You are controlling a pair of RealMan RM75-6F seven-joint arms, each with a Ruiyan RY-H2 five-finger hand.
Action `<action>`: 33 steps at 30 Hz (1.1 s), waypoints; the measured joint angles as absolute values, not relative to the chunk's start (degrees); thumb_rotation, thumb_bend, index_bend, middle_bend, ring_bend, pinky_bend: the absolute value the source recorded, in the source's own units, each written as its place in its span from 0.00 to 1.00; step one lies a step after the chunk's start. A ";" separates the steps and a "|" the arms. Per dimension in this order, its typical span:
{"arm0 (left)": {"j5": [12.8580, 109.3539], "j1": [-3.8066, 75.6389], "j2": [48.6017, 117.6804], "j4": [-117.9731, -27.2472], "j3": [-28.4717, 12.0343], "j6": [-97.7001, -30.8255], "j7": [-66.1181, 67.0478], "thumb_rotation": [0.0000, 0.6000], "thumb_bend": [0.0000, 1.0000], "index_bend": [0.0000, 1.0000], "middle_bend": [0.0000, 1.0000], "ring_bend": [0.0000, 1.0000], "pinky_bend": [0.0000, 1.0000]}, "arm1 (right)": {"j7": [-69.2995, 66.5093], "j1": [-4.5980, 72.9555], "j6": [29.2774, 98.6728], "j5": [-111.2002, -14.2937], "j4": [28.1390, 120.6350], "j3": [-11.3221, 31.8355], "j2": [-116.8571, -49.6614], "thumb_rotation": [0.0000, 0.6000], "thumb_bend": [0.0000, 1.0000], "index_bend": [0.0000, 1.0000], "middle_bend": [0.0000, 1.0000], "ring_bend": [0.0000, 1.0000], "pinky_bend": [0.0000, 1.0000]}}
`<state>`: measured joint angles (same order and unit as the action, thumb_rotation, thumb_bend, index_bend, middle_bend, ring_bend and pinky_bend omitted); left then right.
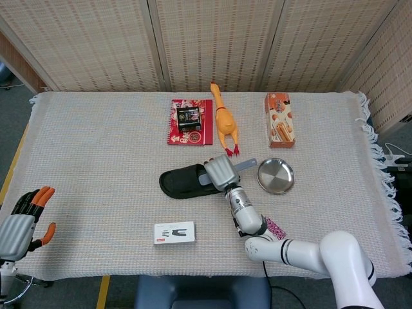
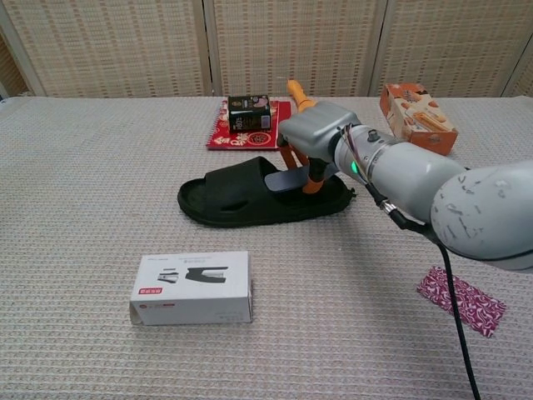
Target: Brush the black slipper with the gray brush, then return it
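The black slipper (image 1: 182,181) (image 2: 237,198) lies flat at the table's middle, toe to the left. My right hand (image 1: 219,172) (image 2: 314,137) hovers over its heel end and grips the gray brush (image 2: 285,180). The brush head rests on the slipper's footbed, and its gray handle (image 1: 245,165) sticks out to the right of the hand. My left hand (image 1: 21,223) hovers over the table's left edge, high, with its orange-tipped fingers apart and nothing in them.
A round metal dish (image 1: 275,176) lies just right of the slipper. Behind it lie a yellow rubber chicken (image 1: 223,119), a red booklet with a dark box (image 1: 190,121) and a snack box (image 1: 280,120). A white carton (image 1: 174,232) (image 2: 192,287) sits near the front edge, beside a patterned cloth patch (image 2: 460,300).
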<state>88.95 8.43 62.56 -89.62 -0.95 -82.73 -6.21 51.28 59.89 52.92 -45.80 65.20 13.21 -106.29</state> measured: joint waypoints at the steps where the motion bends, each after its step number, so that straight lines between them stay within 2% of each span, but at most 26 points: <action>1: 88.93 8.38 62.51 -89.70 -0.95 -82.82 -6.16 1.00 0.49 0.00 0.00 0.00 0.07 | 51.39 59.94 52.95 -45.82 65.12 13.14 -106.35 1.00 0.37 0.93 0.68 0.59 0.80; 11: 88.55 8.19 62.53 -90.34 -0.96 -82.83 -4.71 1.00 0.50 0.00 0.00 0.00 0.07 | 52.24 59.13 53.99 -45.47 65.81 12.56 -104.40 1.00 0.37 0.93 0.68 0.59 0.80; 21: 88.21 8.19 62.68 -90.74 -0.90 -82.48 -3.28 1.00 0.49 0.00 0.00 0.00 0.07 | 45.03 55.10 57.03 -48.58 73.04 13.51 -96.71 1.00 0.37 0.91 0.68 0.59 0.80; 27: 88.53 8.11 62.69 -91.15 -0.62 -82.47 -2.43 1.00 0.49 0.00 0.00 0.00 0.07 | 39.59 48.37 58.70 -51.05 75.48 9.31 -91.31 1.00 0.37 0.91 0.68 0.59 0.81; 33: 88.58 8.34 62.82 -91.47 -0.60 -82.07 -2.06 1.00 0.49 0.00 0.00 0.00 0.07 | 31.39 43.37 58.37 -54.69 70.67 5.48 -90.02 1.00 0.37 0.91 0.68 0.61 0.81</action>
<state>88.58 8.34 62.82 -91.47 -0.60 -82.07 -2.06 31.39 43.37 58.37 -54.69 70.67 5.48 -90.02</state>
